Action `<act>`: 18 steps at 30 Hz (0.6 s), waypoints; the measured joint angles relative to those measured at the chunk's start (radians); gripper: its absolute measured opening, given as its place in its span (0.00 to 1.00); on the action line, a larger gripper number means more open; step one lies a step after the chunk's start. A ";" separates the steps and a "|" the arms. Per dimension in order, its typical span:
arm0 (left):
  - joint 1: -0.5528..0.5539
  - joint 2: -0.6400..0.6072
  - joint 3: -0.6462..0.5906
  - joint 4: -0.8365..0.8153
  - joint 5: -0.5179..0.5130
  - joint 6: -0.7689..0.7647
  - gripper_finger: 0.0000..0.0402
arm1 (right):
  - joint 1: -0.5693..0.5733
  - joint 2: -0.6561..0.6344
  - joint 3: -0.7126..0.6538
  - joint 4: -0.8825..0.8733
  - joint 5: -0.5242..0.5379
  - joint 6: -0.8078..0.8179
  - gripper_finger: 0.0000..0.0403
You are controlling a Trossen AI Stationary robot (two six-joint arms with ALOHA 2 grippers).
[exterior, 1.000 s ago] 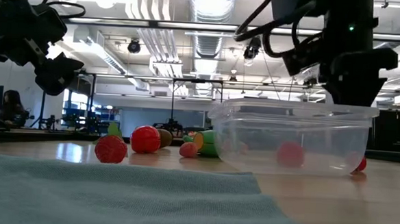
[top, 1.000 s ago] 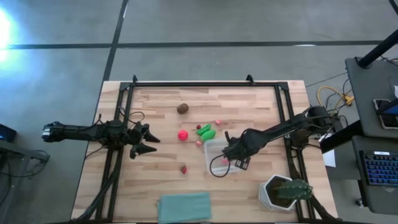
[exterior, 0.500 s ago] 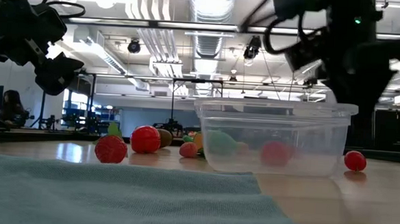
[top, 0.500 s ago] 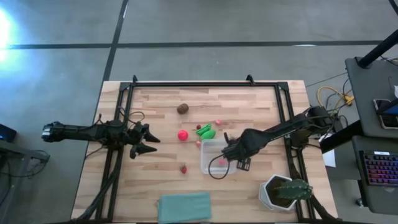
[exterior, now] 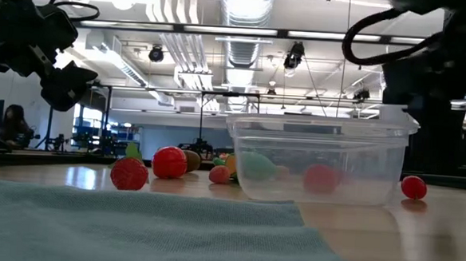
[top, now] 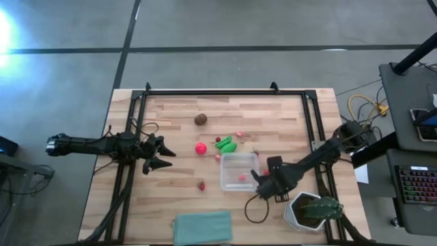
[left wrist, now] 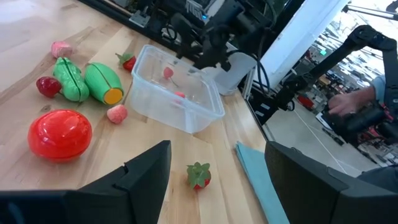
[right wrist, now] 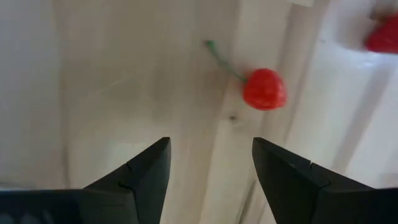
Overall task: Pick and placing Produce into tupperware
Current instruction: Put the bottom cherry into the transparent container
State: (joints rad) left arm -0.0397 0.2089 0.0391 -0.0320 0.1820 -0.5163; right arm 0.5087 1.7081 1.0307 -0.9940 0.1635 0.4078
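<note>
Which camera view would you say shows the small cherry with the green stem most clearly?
The right wrist view: the cherry lies on bare wood just ahead of the open right gripper, stem visible. The low view shows a red dot beside the tupperware.

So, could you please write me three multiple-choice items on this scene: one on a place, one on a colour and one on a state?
1. Relative to the tupperware, the red ball lies: A inside it; B outside it, on the table; C on its rim.
2. The round piece at the table's far side is: A brown; B blue; C white.
3. The right gripper is: A shut on a green piece; B open and empty; C shut on the tupperware.

Answers:
1. B, bare wood surrounds the ball.
2. A, plainly brown from above.
3. B, its fingers stand apart with nothing between.
</note>
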 joint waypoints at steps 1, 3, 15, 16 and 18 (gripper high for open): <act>0.000 0.000 0.000 0.000 0.000 0.000 0.61 | 0.000 0.000 -0.001 -0.005 0.018 0.019 0.54; 0.000 -0.002 0.000 0.000 0.000 0.000 0.61 | -0.006 0.000 0.004 -0.027 0.063 0.040 0.54; 0.000 0.000 0.000 0.000 0.000 0.000 0.61 | -0.026 -0.006 -0.037 0.084 0.092 -0.085 0.54; 0.000 0.000 0.000 0.000 0.000 0.000 0.61 | -0.026 -0.006 -0.044 0.091 0.092 -0.088 0.54; 0.000 -0.001 0.000 0.000 0.000 0.000 0.61 | -0.026 -0.006 -0.056 0.102 0.092 -0.093 0.54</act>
State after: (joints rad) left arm -0.0397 0.2079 0.0391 -0.0319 0.1820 -0.5163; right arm 0.4830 1.7023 0.9748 -0.8916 0.2550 0.3150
